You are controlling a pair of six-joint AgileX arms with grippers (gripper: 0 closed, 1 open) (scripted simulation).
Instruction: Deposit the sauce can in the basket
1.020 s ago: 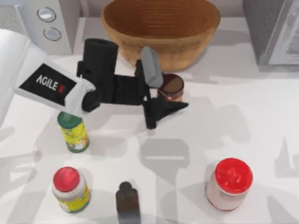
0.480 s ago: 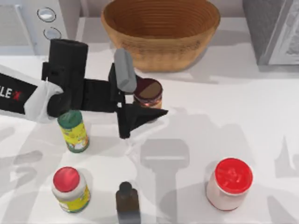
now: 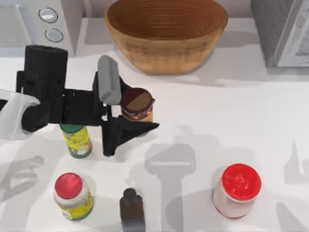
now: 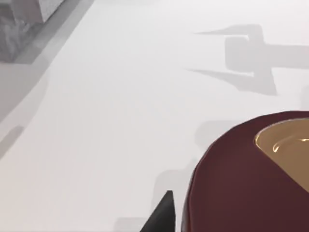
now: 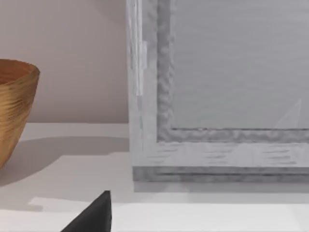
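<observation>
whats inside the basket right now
Only the basket's ribbed woven inside shows; nothing lies in it. The sauce can is outside, held in the left hand over the table. The near inner wall is hidden behind the rim.

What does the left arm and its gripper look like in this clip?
The left arm has a white rounded shell leading into a blocky black wrist section. The left gripper has one pale grey rounded finger and one black pointed, wedge-shaped finger.

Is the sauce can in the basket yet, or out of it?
Out. In the top view the sauce can sits between the left gripper's jaws, over the table, clear of the basket behind it.
</observation>
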